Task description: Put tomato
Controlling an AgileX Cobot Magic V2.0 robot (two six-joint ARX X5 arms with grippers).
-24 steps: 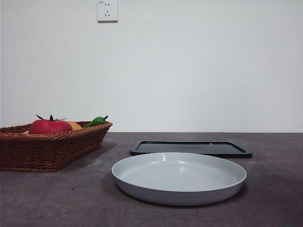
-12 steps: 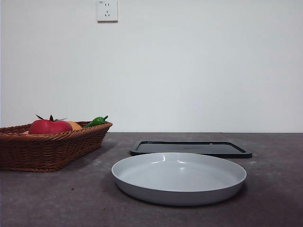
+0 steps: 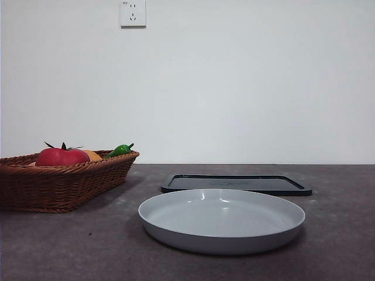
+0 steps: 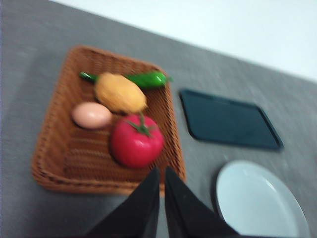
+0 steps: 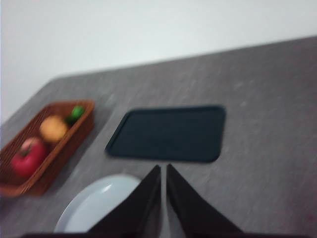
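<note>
Nothing is done yet: the tomato (image 4: 136, 143) is lying in the basket (image 4: 52, 163), untouched. Both arms are hanging above the bench, left gripper (image 4: 161, 173) and right gripper (image 5: 163, 171) jaws together.

The right pincer (image 5: 163, 171) rises into this blurred picture with its two black jaws close together, only a thin slit between their tips, and nothing held. It hangs above the grey worktop (image 5: 267, 89). Just beyond the tips lies a flat black tray (image 5: 168, 133), rectangular with rounded corners. Beside the jaws, part of a pale grey plate (image 5: 94, 203) shows, its rim near the tray's edge but apart from it. Farther off, near the worktop's edge, sits a brown wicker basket (image 5: 74, 136). Inside it lie the red tomato (image 5: 27, 157), a yellow-orange fruit (image 5: 53, 128) next to it, and a small green thing (image 5: 77, 112) at the basket's far end. A plain white wall (image 5: 148, 29) stands behind.
</note>
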